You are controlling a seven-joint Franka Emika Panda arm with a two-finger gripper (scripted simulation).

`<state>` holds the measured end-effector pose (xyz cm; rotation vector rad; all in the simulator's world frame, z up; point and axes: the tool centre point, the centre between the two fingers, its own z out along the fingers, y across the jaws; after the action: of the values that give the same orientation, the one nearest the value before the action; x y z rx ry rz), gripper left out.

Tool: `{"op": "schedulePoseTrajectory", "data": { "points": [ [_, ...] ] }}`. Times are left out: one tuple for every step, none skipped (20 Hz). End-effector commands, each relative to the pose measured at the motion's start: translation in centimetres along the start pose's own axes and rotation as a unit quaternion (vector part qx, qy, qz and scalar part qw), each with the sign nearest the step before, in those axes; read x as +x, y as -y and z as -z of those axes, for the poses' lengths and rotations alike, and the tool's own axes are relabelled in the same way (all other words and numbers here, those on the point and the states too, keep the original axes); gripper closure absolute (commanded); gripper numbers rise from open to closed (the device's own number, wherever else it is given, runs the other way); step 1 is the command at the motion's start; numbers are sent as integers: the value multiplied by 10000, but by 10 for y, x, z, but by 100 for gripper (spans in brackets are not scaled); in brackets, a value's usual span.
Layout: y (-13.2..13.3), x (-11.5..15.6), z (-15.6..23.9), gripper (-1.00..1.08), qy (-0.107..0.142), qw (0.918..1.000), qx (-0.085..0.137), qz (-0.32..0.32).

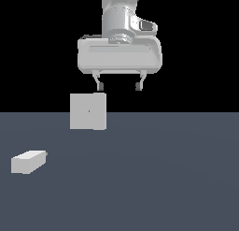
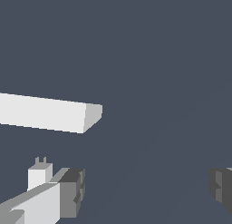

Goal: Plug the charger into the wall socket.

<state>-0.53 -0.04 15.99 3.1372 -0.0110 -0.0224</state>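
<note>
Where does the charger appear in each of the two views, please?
Exterior view: the charger lies on the floor at that view's lower left.
Wrist view: the charger is the small pronged block.
Shared landmark: the wall socket, seen edge-on by the wrist.

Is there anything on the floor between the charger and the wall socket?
No. In the exterior view, only bare floor lies between the charger and the wall socket.

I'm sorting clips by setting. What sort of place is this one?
Most likely a bare simulated test scene, not a real room: a flat, featureless grey floor under a plain black backdrop, with only an untextured off-white charger, an upright wall socket plate and the open gripper above.
</note>
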Motion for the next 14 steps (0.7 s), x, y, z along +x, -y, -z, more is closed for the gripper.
{"op": "schedulePoseTrajectory", "data": {
  "points": [
    [0,0,0,-92,0,10000,0,0],
    [0,0,0,-92,0,10000,0,0],
    [1,0,0,-92,-5,10000,0,0],
    [1,-1,-1,-92,-11,10000,0,-1],
    [2,-2,-1,-92,-18,10000,0,-2],
    [4,-2,-2,-92,-29,10000,1,-3],
    [5,-4,-3,-92,-42,10000,1,-5],
    [7,-5,-4,-92,-57,10000,2,-7],
    [10,-6,-5,-92,-75,10000,2,-9],
    [12,-8,-7,-92,-95,10000,3,-11],
    [15,-10,-8,-92,-118,9999,4,-14],
    [18,-12,-10,-92,-143,9999,5,-16],
    [22,-14,-12,-92,-170,9999,6,-20],
    [26,-16,-14,-92,-200,9998,7,-23]
  ]
}}
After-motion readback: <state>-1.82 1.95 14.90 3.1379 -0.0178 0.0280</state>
